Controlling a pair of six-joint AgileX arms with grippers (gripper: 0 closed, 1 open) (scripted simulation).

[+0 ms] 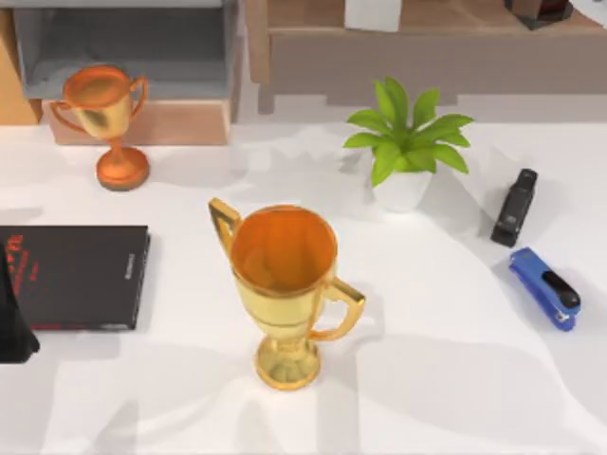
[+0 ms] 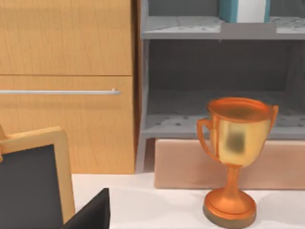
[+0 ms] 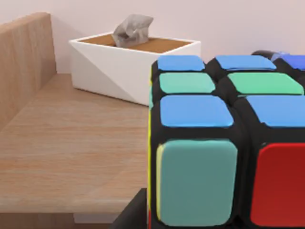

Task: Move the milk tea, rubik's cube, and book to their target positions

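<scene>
White tabletop fills the top view, with a large gold trophy (image 1: 285, 294) standing nearest the camera at the middle, its cup open upward. To its left lies a thin black book with red lettering (image 1: 78, 275), flat, with a dark part of the left arm (image 1: 14, 322) at the left edge overlapping it (whether that arm's fingers are open or closed cannot be told). To the right lie a blue stapler (image 1: 546, 288) and, just beyond it, a black stapler (image 1: 515, 207). Farther back stand a potted plant (image 1: 406, 152) and a smaller copper trophy (image 1: 106, 118), in front of a grey shelf unit (image 1: 123, 47) and a wooden shelf (image 1: 427, 28).

The left wrist view gives what the overhead one does not: the copper trophy (image 2: 236, 160) seen from the side, upright before the grey shelves (image 2: 219, 71), beside a wooden cabinet door (image 2: 66, 86). On the upper shelf stands the milk tea, its teal and white sides showing, cut off by the frame, so its long axis cannot be judged.

The right wrist view sits close against the rubik's cube (image 3: 224, 143), which rests square on a wooden surface (image 3: 62, 152), blue and green stickers up, teal and red facing the camera. Beyond it stands a white tissue box (image 3: 128, 67). The right gripper's grasp cannot be told.
</scene>
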